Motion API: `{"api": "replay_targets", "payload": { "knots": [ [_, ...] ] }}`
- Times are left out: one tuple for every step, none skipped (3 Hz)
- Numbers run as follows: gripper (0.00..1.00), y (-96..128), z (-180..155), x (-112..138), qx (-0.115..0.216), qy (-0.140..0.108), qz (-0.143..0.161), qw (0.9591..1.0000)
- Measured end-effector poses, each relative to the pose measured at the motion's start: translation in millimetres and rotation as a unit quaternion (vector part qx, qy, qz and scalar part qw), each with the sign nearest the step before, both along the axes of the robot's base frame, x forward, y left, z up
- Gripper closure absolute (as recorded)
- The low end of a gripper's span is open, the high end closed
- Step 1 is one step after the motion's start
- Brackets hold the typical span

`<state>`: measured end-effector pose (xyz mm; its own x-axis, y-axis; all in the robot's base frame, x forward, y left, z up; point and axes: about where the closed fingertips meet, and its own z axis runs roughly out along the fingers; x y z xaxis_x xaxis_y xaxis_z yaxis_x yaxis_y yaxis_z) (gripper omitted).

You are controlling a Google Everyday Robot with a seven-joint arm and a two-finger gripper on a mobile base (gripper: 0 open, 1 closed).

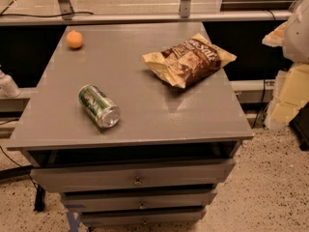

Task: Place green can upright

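Observation:
The green can (98, 106) lies on its side on the grey cabinet top (145, 81), at the front left. Its shiny silver end points toward the front right. My gripper (284, 103) shows as a pale white and yellowish shape at the right edge of the view, off the right side of the cabinet and far from the can. It holds nothing that I can see.
A brown snack bag (188, 59) lies at the back right of the top. A small orange fruit (74, 39) sits at the back left corner. The top drawer (135, 175) below is slightly open. A white object (7, 86) sits beyond the left edge.

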<state>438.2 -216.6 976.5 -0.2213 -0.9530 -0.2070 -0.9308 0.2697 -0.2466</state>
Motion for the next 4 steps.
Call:
{"api": "replay_targets", "payload": {
  "knots": [
    [0.0, 0.0, 0.0, 0.0, 0.0, 0.0, 0.0, 1.0],
    [0.0, 3.2, -0.9, 2.6, 0.003, -0.002, -0.011, 0.9999],
    [0.0, 27.4, -8.4, 27.1, 0.046, 0.005, -0.036, 0.9983],
    [0.0, 67.1, -11.2, 59.3, 0.108, 0.03, -0.076, 0.9908]
  ]
}}
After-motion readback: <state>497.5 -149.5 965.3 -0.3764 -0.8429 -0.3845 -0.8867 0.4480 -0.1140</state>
